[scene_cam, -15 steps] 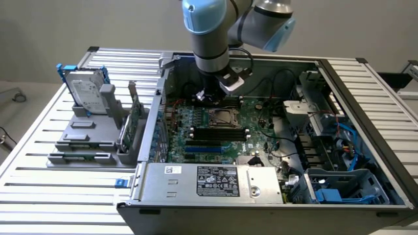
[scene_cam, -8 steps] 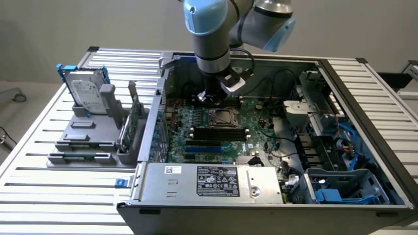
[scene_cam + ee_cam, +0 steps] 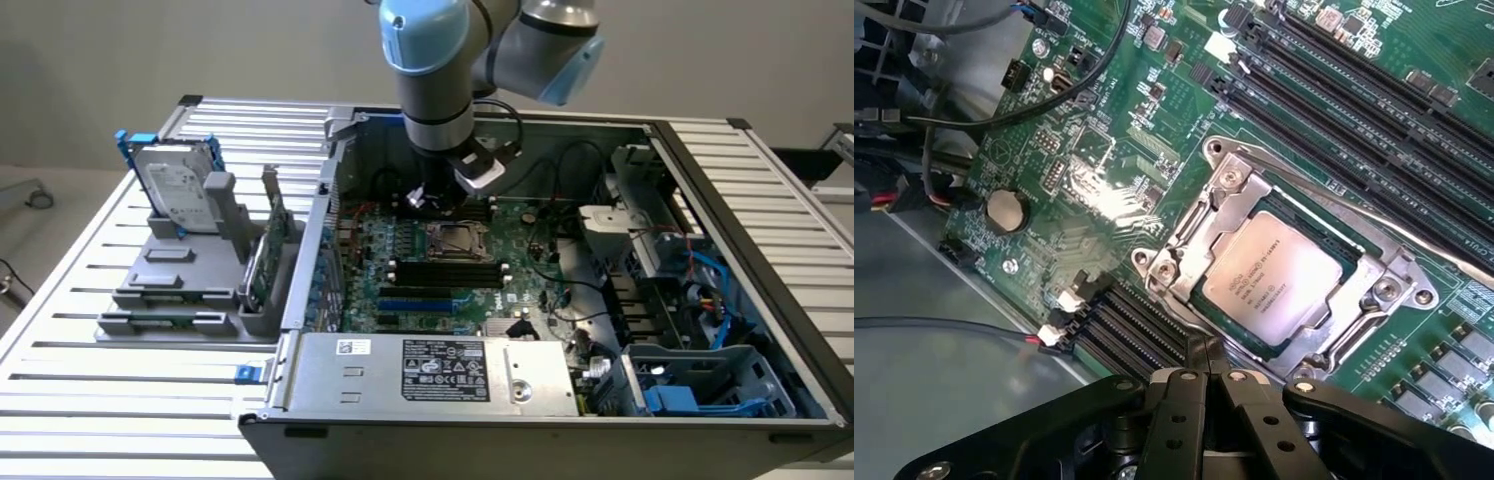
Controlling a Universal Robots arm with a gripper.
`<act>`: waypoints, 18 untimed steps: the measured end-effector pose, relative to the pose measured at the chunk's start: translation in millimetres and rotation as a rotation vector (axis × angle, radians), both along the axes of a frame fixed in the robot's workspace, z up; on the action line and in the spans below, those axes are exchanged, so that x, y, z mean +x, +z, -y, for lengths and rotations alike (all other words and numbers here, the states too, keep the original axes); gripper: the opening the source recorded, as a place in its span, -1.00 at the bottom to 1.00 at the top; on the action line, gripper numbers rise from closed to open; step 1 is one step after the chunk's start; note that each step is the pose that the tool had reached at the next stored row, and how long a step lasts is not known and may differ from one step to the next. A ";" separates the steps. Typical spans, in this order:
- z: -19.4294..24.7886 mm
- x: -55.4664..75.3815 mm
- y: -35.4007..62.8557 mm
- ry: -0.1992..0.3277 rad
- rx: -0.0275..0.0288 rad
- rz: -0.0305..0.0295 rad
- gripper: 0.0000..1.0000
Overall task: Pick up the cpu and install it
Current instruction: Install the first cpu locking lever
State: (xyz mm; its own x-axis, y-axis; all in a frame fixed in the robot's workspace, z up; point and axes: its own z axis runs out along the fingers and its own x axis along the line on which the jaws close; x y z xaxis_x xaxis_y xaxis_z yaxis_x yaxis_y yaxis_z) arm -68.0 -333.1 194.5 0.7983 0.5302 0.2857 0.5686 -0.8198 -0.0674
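– Silver-topped cpu (image 3: 1284, 280), where?
– Seated in the dark socket (image 3: 1199, 238) on the green motherboard (image 3: 1104, 200), centre of the exterior view.
– Gripper (image 3: 1206, 352)?
– Jaws pressed together, holding nothing, tips near the socket's metal frame.

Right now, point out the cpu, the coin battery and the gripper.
cpu (image 3: 1284, 280), wrist view, middle of its silver top.
coin battery (image 3: 1007, 210), wrist view, middle of its round face.
gripper (image 3: 1204, 350), wrist view, where its shut fingertips meet.

Hard drive (image 3: 176, 185) upright in a grey rack (image 3: 167, 285), beside the open computer case (image 3: 534, 448).
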 end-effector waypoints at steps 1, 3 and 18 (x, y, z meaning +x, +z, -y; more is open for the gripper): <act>0.0 0.5 0.0 0.000 0.0000 0.0001 -0.79; 0.0 1.5 -0.1 0.000 0.0000 0.0002 -0.79; -1.0 8.6 -0.3 0.000 -0.0003 0.0005 -0.79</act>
